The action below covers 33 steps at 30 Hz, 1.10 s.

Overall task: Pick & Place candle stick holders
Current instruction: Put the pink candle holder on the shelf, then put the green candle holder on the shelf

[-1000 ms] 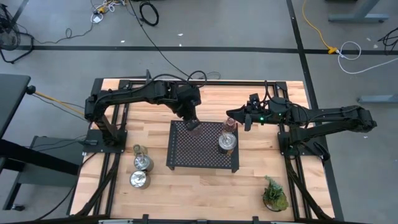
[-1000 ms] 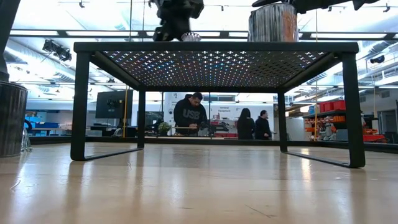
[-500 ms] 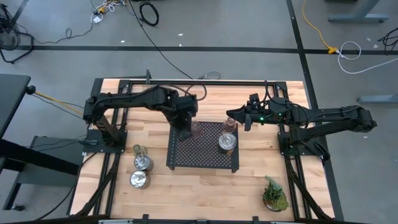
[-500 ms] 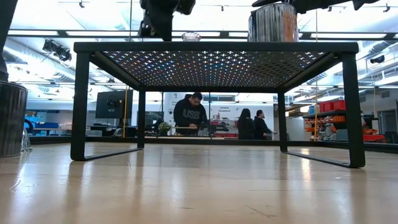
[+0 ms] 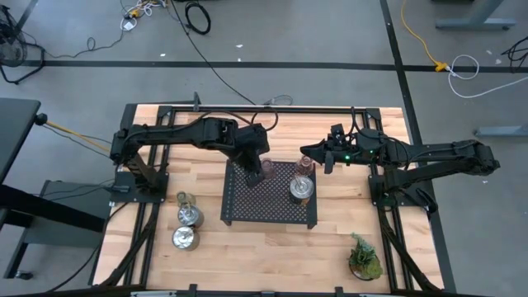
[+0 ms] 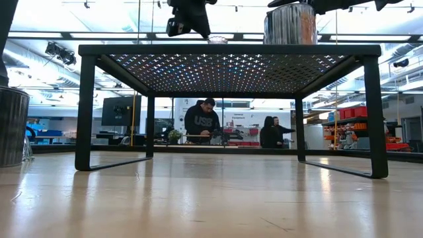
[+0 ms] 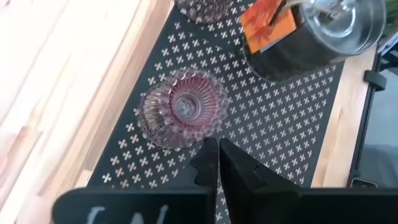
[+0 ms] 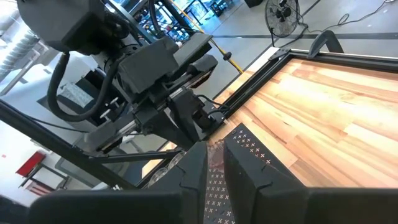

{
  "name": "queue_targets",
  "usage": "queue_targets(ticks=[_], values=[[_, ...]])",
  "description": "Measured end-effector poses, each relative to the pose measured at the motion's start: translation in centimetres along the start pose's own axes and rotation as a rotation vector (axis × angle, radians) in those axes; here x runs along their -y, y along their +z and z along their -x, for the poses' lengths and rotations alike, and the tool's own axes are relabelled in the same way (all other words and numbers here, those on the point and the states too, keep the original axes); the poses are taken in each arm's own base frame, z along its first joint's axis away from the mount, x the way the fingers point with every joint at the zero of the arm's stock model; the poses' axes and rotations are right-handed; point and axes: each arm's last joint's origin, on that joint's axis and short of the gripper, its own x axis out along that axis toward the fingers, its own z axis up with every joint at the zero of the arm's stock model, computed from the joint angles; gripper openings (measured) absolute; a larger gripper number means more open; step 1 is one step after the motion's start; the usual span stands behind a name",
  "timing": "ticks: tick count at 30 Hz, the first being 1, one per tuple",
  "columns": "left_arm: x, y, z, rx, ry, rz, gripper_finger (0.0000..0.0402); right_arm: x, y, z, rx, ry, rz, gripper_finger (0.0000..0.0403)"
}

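Placing step looks wrapped up for this one: your pink ribbed glass cup [image 7: 181,109] sits free on the black perforated metal tray [image 5: 247,206]. Left end effector [image 7: 217,155], pressed together, hovers just beside it. Next, you swing toward the shiny silver holders [image 5: 189,216] on the wooden surface [image 5: 272,247]. Right end effector [image 8: 214,163] waits, slightly open.

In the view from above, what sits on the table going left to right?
Two silver holders → left gripper over the black tray → silver holder on the tray → right gripper → potted plant.
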Motion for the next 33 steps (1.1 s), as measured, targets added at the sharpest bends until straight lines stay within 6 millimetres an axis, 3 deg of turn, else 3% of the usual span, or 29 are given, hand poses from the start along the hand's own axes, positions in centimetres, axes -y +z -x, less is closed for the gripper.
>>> queue_targets(ticks=[17, 21, 25, 30, 33], values=[[-0.2, 0.8, 0.1, 0.077, 0.002, -0.006, 0.0016, -0.1, 0.0, 0.0, 0.0, 0.011, 0.0, 0.0052], [-1.2, 0.4, 1.6, 0.065, 0.037, 0.024, 0.0016, -0.1, 0.0, 0.0, -0.001, 0.012, 0.0, 0.0052], [-2.2, -1.4, 3.4, -0.055, 0.128, 0.08, 0.0016, -0.1, 0.0, 0.0, -0.012, 0.021, 0.0, 0.0052], [-2.3, -5.4, 6.0, -0.321, 0.298, 0.187, 0.0016, -0.2, -0.1, 0.0, -0.032, 0.044, 0.001, 0.0052], [-1.3, -6.9, 6.7, -0.293, 0.262, 0.212, 0.0016, -0.2, -0.1, 0.0, -0.031, 0.045, 0.005, 0.0052]])
